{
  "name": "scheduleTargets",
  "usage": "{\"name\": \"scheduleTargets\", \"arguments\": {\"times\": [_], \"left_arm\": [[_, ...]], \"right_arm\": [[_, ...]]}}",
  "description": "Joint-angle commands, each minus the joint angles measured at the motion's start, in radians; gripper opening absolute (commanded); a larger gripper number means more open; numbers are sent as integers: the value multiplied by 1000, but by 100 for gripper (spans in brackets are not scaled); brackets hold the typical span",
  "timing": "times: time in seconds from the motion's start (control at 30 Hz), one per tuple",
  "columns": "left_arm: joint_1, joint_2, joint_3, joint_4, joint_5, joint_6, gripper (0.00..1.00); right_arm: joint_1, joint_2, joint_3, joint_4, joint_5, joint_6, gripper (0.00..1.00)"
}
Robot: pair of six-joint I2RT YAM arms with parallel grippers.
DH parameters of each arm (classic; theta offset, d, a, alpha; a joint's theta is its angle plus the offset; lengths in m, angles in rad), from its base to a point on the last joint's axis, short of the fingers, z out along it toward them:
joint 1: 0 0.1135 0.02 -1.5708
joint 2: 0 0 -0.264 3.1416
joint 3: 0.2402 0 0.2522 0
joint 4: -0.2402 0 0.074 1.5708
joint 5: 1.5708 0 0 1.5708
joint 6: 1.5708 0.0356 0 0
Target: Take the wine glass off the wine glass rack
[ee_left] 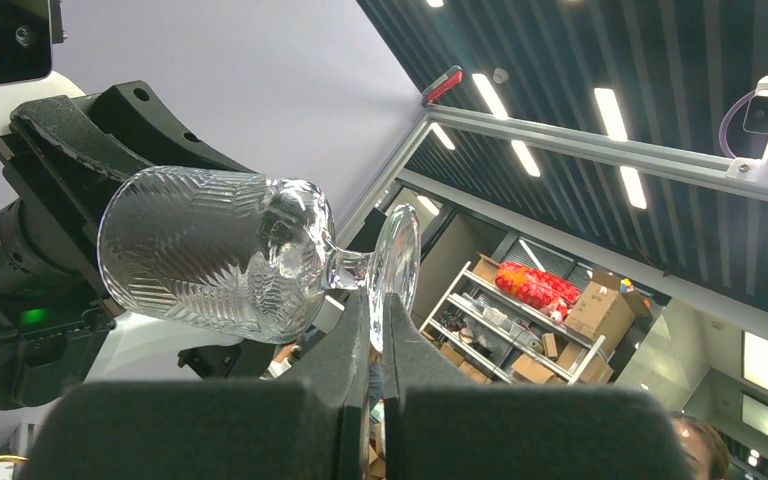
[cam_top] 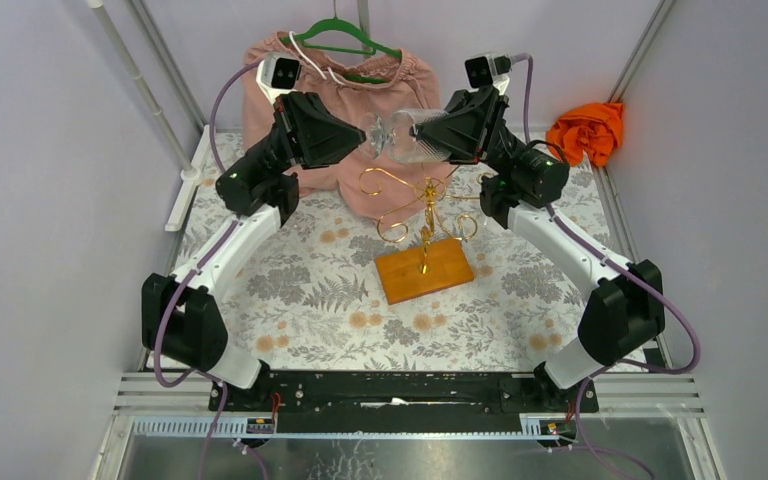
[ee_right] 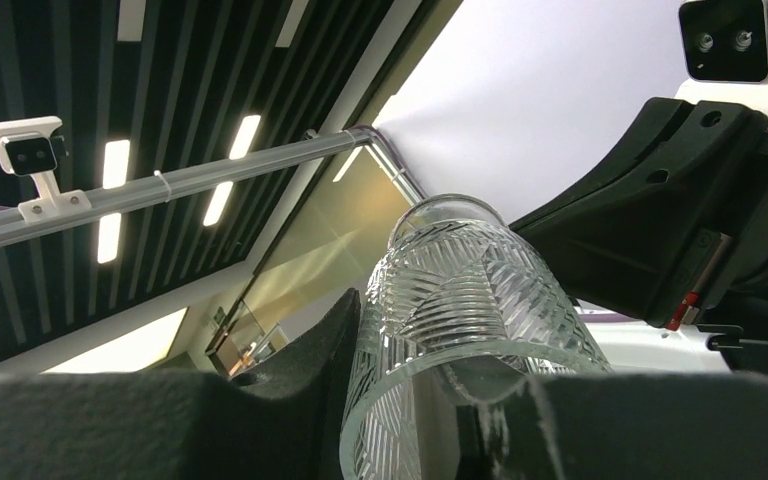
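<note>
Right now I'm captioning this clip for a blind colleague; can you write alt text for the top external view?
Two robot arms hold a cut-glass wine glass on its side between them, the left gripper at its foot and the right gripper on its bowl, clear of the gold wine glass rack on a floral table. A pink garment hangs behind.

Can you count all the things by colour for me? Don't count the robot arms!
Clear: 1, the wine glass
Gold: 1, the rack, on a wooden base
Green: 1, the hanger
Pink: 1, the garment
Orange: 1, the cloth
Total: 5
</note>
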Motion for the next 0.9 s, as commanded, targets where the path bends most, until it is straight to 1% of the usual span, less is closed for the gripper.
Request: {"name": "scheduleTargets", "arguments": {"times": [0.0, 0.03, 0.07, 0.17, 0.33, 0.57, 0.6, 0.63, 0.67, 0.7, 0.73, 0.77, 0.8, 0.87], "left_arm": [[-5, -16, -6, 74, -1, 31, 3], [-4, -17, -3, 74, 3, 32, 6], [-4, -18, 0, 74, 8, 32, 11], [-5, -23, 12, 73, 22, 38, 21], [-5, -35, 21, 67, 31, 51, 45], [-2, -48, 15, 25, 41, 93, 56], [-2, -50, 15, 18, 44, 98, 59], [1, -52, 14, 9, 46, 103, 69], [6, -54, 15, -3, 50, 109, 72], [13, -58, 15, -16, 55, 116, 73], [20, -67, 17, -39, 64, 130, 73], [29, -76, 18, -81, 80, 156, 72], [38, -91, 20, -137, 99, 195, 72], [54, -141, 19, -325, 129, 331, 72]], "right_arm": [[17, -40, -3, 171, 14, -4, 3], [17, -42, -4, 164, 11, -4, 0], [17, -48, -7, 156, 8, -5, 0], [16, -81, -22, 124, -2, -34, 0], [17, -176, -46, -2, -36, -153, 0], [16, -331, -88, -271, -60, -358, 0], [17, -348, -92, -303, -61, -382, 0], [18, -366, -92, -335, -65, -411, 0], [16, -384, -90, -380, -71, -445, 0], [17, -407, -85, -442, -75, -486, 0], [17, -433, -75, -523, -76, -564, 0], [16, -458, -55, -640, -74, -611, 0], [17, -486, -24, -772, -62, -740, 0], [17, -534, 58, -1103, -1, -950, 0]]}}
